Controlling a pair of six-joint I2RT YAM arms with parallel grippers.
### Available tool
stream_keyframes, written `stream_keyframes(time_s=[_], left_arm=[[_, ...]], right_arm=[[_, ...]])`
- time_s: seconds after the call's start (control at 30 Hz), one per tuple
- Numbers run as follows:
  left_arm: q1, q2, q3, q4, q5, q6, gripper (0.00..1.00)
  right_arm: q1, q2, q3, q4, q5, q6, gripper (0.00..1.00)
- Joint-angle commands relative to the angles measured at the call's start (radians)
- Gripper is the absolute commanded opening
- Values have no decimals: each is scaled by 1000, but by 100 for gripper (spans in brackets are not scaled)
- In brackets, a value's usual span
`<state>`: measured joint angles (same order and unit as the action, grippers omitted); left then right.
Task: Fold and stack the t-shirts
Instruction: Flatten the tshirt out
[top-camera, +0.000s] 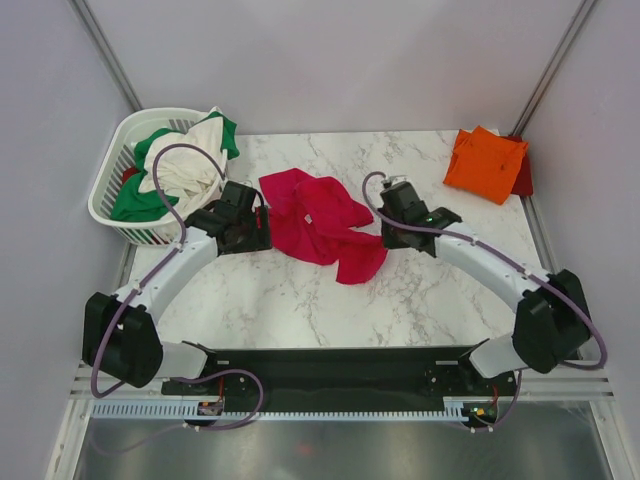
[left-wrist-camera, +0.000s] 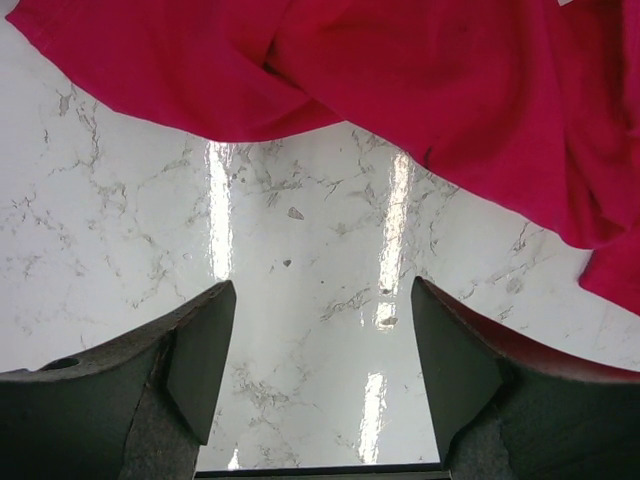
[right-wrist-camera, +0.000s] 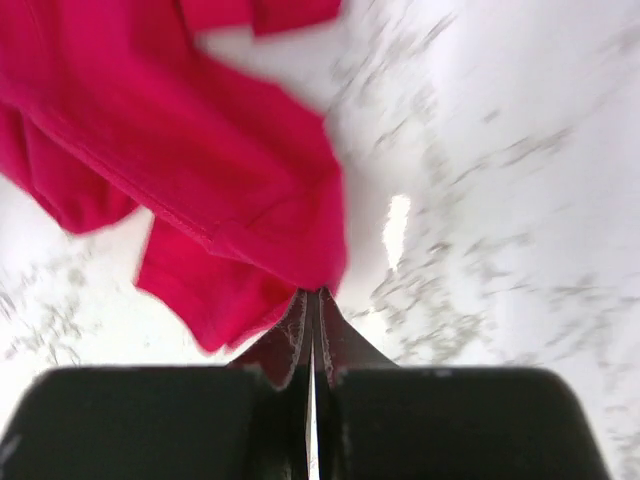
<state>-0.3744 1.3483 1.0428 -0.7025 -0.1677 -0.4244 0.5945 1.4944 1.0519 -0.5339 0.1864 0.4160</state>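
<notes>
A crumpled crimson-pink t-shirt (top-camera: 322, 222) lies on the marble table between my two grippers. My left gripper (top-camera: 262, 222) is open and empty just left of the shirt; in the left wrist view its fingers (left-wrist-camera: 200, 350) stand wide apart over bare marble with the pink cloth (left-wrist-camera: 400, 90) ahead. My right gripper (top-camera: 383, 226) is shut on the right edge of the pink t-shirt (right-wrist-camera: 200, 150), pinched at its tips (right-wrist-camera: 316, 296). A folded orange t-shirt (top-camera: 484, 163) lies at the back right on a dark red one (top-camera: 523, 172). Green and cream-white t-shirts (top-camera: 185, 165) fill the basket.
A white slatted plastic basket (top-camera: 115, 165) stands at the back left of the table, close behind my left arm. The marble table's (top-camera: 300, 300) right edge runs beside the orange stack. Grey walls enclose the table.
</notes>
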Motion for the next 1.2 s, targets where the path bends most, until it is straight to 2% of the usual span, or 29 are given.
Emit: stream_keyframes(time_s=[0.0,0.1,0.13,0.17,0.2,0.23,0.33,0.5,0.67,0.83,0.97,1.17], left_arm=[[3,-20,-1,18,-27,38,78],[3,-21,-1,24,-26,41,79],[3,-21,0,24,-26,41,78],[3,-21,-1,24,-26,42,78],[3,-21,0,24,-24,42,78],[3,-21,-1,23,-21,42,78],[3,-26,-3,24,-15,42,78],[3,-28,-3,26,0,42,78],[3,-29,-6,26,8,39,77],[3,-37,-20,26,11,32,77],[2,-40,-20,28,27,30,77],[3,-43,-20,28,33,29,77]], right_arm=[[-153,-143,106,-113,140,-86,0],[-269,-152,97,-118,166,-92,2],[-272,-149,94,-120,176,-86,20],[-274,-135,95,-127,183,-73,78],[-275,-128,94,-133,188,-44,93],[-275,-122,94,-133,144,-37,98],[-259,-126,63,-101,32,-17,98],[-214,-171,-28,-66,-53,21,98],[-231,-140,-90,-26,-18,32,98],[-312,-77,-133,34,1,26,97],[-358,-23,-148,77,-38,26,87],[-374,41,-185,132,-42,32,85]])
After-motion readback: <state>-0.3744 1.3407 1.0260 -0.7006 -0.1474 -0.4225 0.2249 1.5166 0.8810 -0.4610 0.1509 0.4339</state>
